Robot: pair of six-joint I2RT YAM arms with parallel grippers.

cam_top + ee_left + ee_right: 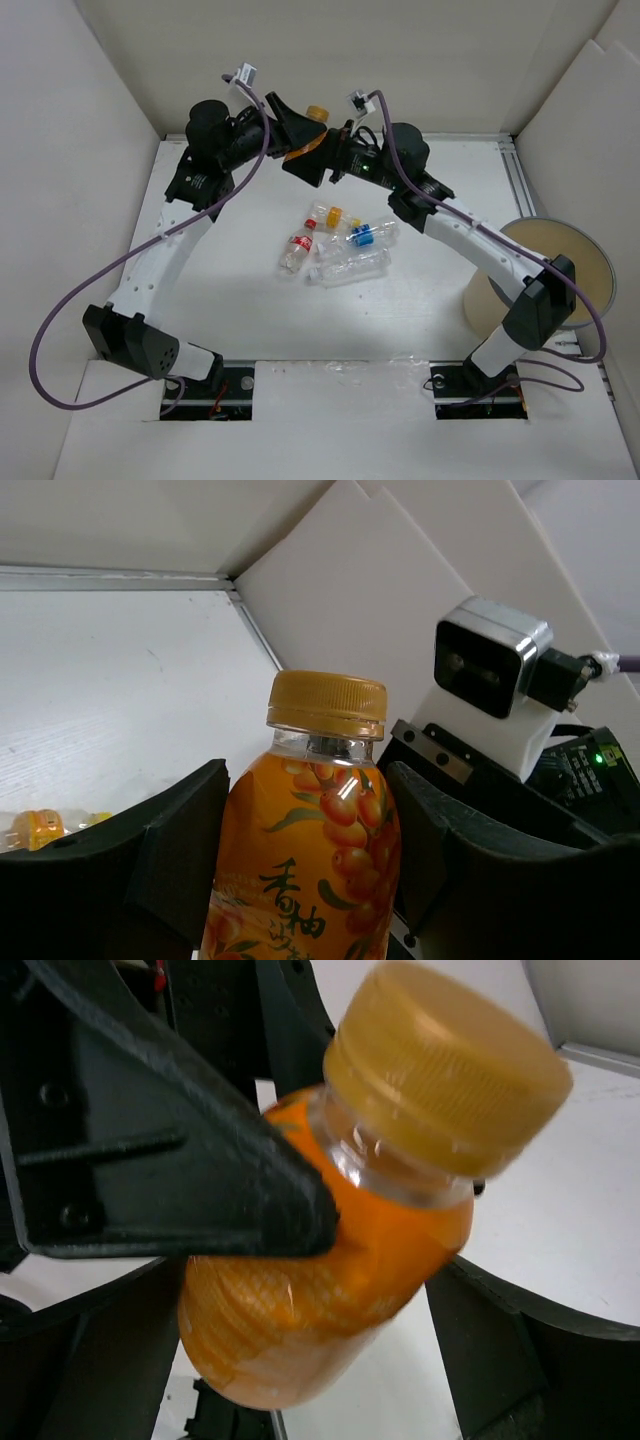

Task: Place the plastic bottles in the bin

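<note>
Between the fingers of the left end effector (310, 820), raised above the far side of the table (250, 300), sat the orange bottle (312, 865). It was clamped across its body, with its yellow-orange cap standing clear above the pads.

Just to the right of that end effector, the right end effector (300, 1360) faced it with its jaws spread wide. One finger stood on either side of the same bottle's lower body. Whether either finger touched the plastic could not be told.

The step in hand looked like a handover from left to right. For that, the right end effector would need to close firmly on the bottle below the left one's grip. The left one should let go only after that.

On the near side of both end effectors, down on the table, four more bottles lay in a loose cluster:
- the red-labelled bottle (297, 248)
- the yellow-capped bottle (335, 215)
- the plain bottle (350, 268)
- the blue-labelled bottle (368, 235)

Well off to the right of the right end effector, beside that arm's near link, stood the bin (482, 298). No bottle could be seen inside it, so the task appeared to be at its start. The carry would have to end above the bin's wide mouth before the bottle was released.
</note>
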